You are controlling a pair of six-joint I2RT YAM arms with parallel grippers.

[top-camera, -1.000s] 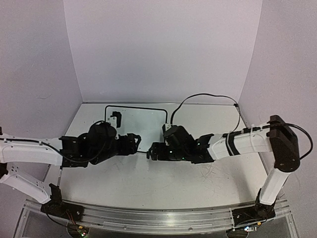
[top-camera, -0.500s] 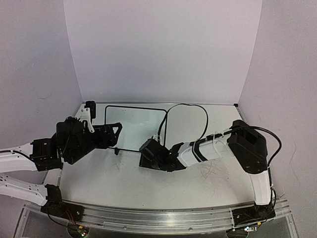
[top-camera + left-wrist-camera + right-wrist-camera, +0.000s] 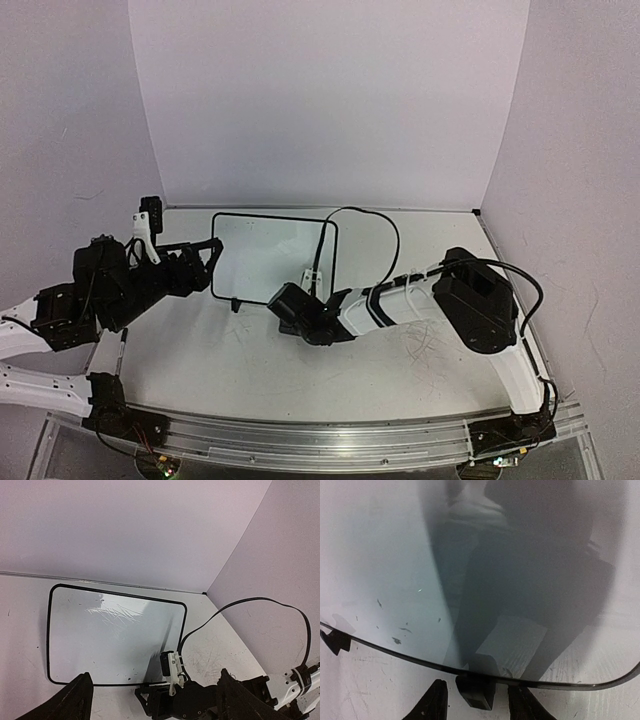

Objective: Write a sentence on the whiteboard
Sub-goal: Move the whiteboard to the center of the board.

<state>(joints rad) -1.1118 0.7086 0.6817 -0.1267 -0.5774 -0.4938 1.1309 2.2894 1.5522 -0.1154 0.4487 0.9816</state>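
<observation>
Both pairs of fingers are parted: the left gripper (image 3: 213,265) wide beside the whiteboard (image 3: 275,255), the right gripper (image 3: 478,685) narrowly astride a black foot (image 3: 475,694) at its near edge. Flat and blank on the desk (image 3: 250,370), it looks light, stiff and slick, best pinched by its frame (image 3: 117,593).

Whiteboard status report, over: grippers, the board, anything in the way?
Left gripper open by the left edge of the whiteboard. Right gripper open at its near edge. No sentence on it yet. Black cable loops over its right edge.
</observation>
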